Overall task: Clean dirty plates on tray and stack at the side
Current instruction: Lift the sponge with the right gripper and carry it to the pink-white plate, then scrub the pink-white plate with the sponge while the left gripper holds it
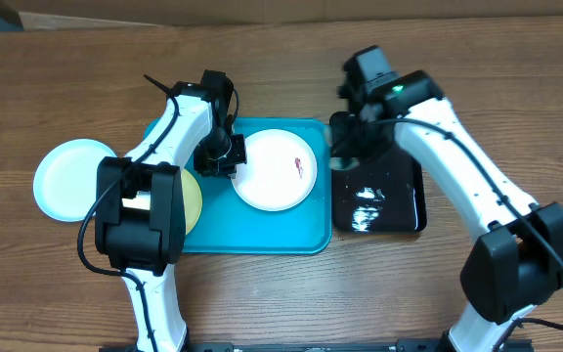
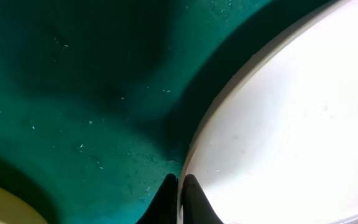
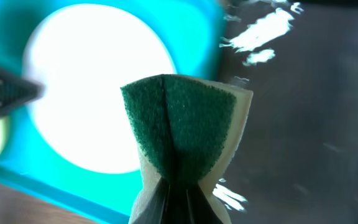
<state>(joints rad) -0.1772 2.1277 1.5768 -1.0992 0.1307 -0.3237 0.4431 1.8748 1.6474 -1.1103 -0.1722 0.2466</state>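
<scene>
The white plate (image 1: 277,168) with a reddish smear lies on the teal tray (image 1: 262,235). My left gripper (image 1: 233,159) is shut on its left rim; the left wrist view shows the fingers (image 2: 180,186) pinching the plate's edge (image 2: 291,124) above the tray floor (image 2: 73,93). The pale yellow-green plate (image 1: 193,200) sits at the tray's left, partly under my left arm. The light aqua plate (image 1: 66,179) lies on the table left of the tray. My right gripper (image 3: 178,202) is shut on a green sponge (image 3: 179,121) and hovers at the black tray's left edge (image 1: 345,142).
The glossy black tray (image 1: 389,210) sits right of the teal tray and shows wet glints. The wooden table (image 1: 516,108) extends around both trays. In the right wrist view the white plate (image 3: 92,87) lies left of the sponge.
</scene>
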